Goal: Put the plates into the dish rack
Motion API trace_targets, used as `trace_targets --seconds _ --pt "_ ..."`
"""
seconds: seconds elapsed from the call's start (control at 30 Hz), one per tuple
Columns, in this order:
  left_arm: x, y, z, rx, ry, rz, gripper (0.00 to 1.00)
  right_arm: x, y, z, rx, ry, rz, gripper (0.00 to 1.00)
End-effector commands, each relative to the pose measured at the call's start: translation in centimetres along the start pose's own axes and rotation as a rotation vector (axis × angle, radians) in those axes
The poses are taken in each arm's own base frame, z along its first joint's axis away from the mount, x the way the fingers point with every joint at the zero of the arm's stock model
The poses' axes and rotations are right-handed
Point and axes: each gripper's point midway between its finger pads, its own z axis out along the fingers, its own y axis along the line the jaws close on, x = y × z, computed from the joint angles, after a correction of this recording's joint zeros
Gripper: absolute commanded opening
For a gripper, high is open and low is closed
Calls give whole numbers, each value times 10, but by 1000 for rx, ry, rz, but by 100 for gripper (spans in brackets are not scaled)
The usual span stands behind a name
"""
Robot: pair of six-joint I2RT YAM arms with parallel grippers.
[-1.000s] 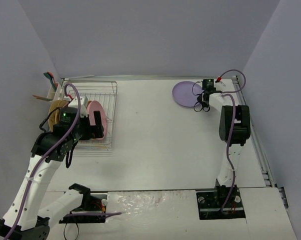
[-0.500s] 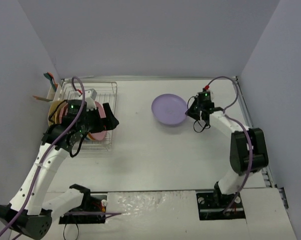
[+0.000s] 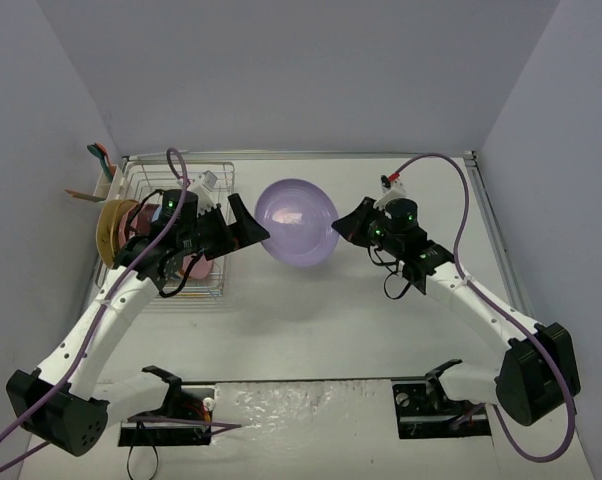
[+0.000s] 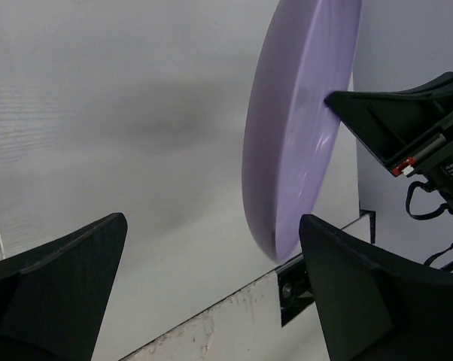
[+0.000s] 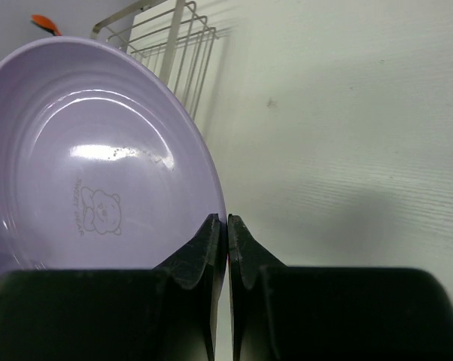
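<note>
My right gripper (image 3: pixel 348 226) is shut on the right rim of a lilac plate (image 3: pixel 297 222) and holds it tilted up above the table's middle. In the right wrist view the fingertips (image 5: pixel 227 226) pinch the rim of the plate (image 5: pixel 91 158), which bears a small bear print. My left gripper (image 3: pixel 249 226) is open at the plate's left edge. In the left wrist view the plate (image 4: pixel 298 128) stands edge-on, its lower rim just inside the right finger (image 4: pixel 362 293). The wire dish rack (image 3: pixel 216 180) at the far left holds a tan plate (image 3: pixel 111 228) and a pink plate (image 3: pixel 193 268).
A white caddy (image 3: pixel 103 182) with orange and green utensils hangs on the rack's left side. Walls close in the table at the back, left and right. The rack's corner (image 5: pixel 166 37) shows beyond the plate in the right wrist view.
My right gripper has carried the lilac plate from the far right of the table to the middle and tilted it up. My left gripper has swung from the rack rightward to the plate's edge.
</note>
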Motion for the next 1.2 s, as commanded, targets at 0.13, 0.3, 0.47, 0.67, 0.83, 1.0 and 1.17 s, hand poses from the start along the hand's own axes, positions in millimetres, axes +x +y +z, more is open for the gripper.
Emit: trace_targets --seconds 0.13,0.3,0.47,0.67,0.83,1.0,1.17 --pt "-33 -58 -6 178 -83 -12 89 -30 66 -20 -211 -116 -65 0" --pt "-34 -62 -8 189 -90 -15 59 -25 71 -20 -224 -108 -79 0" --pt "-32 -60 -9 182 -84 -16 23 -21 75 -20 -235 -101 -94 0" --pt "-31 -53 -11 144 -86 -5 0 -17 74 -21 -232 -86 -117 29" --pt "-38 -29 -20 -6 -120 105 0 -21 70 -29 -194 -82 -168 83" --pt "-63 11 -47 -269 -203 265 0 -29 64 -46 -136 -102 -222 100" --pt "-92 53 -82 -578 -277 426 0 -37 55 -67 -89 -126 -256 100"
